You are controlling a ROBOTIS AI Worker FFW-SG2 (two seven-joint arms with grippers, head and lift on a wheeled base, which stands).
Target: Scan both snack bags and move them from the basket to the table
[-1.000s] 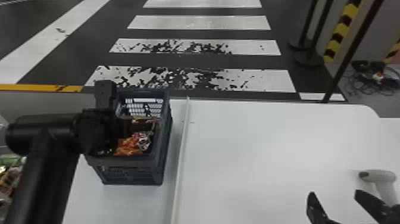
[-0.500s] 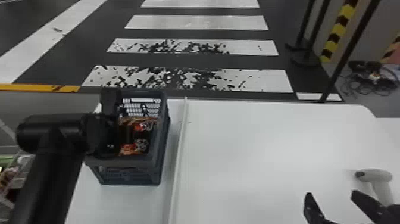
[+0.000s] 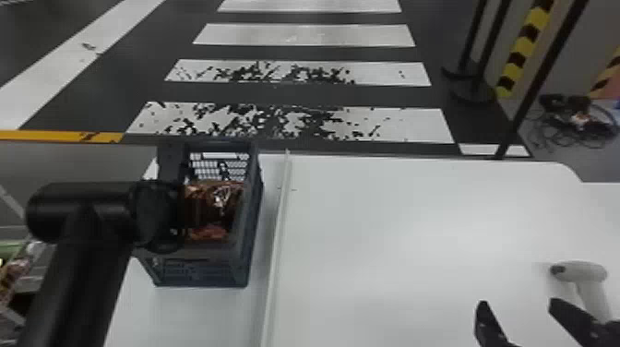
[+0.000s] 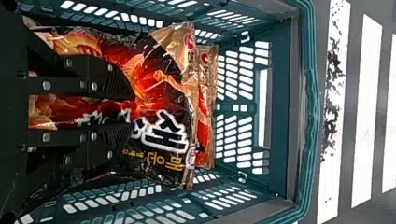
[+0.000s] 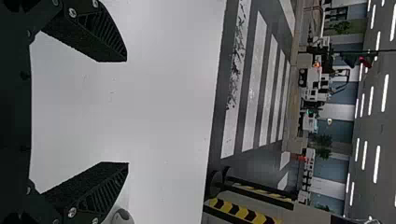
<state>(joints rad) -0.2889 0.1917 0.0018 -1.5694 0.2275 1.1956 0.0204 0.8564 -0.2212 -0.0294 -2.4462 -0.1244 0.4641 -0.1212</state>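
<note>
Clamping one snack bag [image 4: 159,88] inside the basket [image 3: 253,217], the left gripper [image 3: 173,214] partly hid it; that bag mostly covered another bag [image 4: 204,107]. The right gripper's [image 3: 517,303] fingers stood wide apart.

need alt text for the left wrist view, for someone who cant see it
The left gripper holds a shiny red and black snack bag inside a basket with slotted walls. A second bag peeks out from behind the first. Past the basket's rim lies a striped floor.
</note>
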